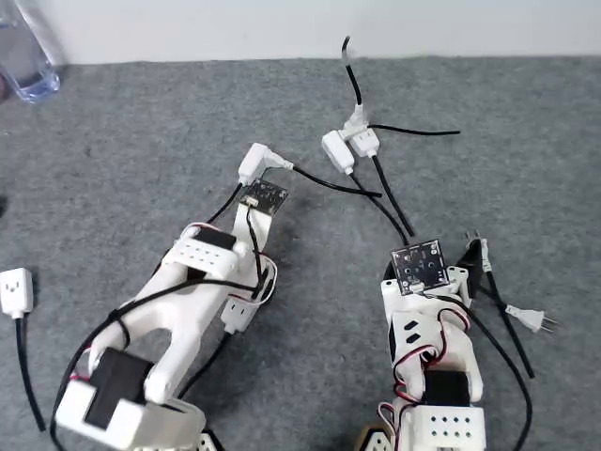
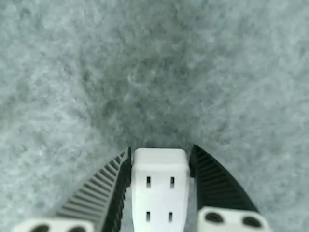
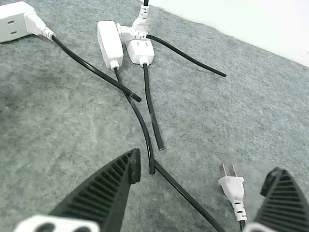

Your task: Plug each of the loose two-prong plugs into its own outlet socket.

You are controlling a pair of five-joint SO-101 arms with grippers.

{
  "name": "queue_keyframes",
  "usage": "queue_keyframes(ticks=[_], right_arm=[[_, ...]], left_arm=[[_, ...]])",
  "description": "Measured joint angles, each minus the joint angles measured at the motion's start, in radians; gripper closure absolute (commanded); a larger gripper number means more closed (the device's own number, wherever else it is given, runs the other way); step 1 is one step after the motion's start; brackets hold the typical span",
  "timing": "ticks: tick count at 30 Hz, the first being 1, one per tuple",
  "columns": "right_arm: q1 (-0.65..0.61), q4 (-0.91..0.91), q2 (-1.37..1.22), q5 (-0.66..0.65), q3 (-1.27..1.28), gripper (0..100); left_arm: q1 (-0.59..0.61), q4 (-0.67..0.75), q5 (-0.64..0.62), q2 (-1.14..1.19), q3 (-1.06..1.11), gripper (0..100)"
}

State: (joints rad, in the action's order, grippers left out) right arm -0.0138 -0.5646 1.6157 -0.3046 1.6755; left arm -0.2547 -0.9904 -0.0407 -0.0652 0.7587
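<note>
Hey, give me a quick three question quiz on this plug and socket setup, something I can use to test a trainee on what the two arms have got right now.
1. True or false: the left tool is shut on a white outlet socket.
2. Pick one: what lies on the grey carpet between the fingers of the open right tool, as its wrist view shows it? A) a loose two-prong plug B) a screwdriver C) a roll of tape
3. Count: how many pairs of slots show on the held socket's face in the left wrist view?
Key: 1 true; 2 A; 3 two.
</note>
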Motion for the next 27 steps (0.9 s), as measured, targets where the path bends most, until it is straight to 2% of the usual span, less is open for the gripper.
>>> queue_keyframes(ticks=[8, 12, 18, 20, 25, 27], right_arm=[[0.000, 0.000, 0.000, 0.000, 0.000, 61.2], [0.000, 0.000, 0.000, 0.000, 0.000, 61.2], [0.000, 0.000, 0.000, 0.000, 0.000, 61.2], [0.000, 0.000, 0.000, 0.000, 0.000, 61.2], [0.000, 0.000, 0.000, 0.000, 0.000, 61.2], [0.000, 0.000, 0.000, 0.000, 0.000, 61.2]], left_arm=[[0.040, 0.006, 0.101, -0.178, 0.144, 82], [0.087, 0.021, 0.129, -0.169, 0.161, 82], [0.091, 0.031, 0.135, -0.129, 0.155, 82], [0.091, 0.032, 0.146, -0.120, 0.150, 85], [0.091, 0.032, 0.172, -0.120, 0.158, 99], [0.091, 0.032, 0.175, -0.120, 0.160, 99]])
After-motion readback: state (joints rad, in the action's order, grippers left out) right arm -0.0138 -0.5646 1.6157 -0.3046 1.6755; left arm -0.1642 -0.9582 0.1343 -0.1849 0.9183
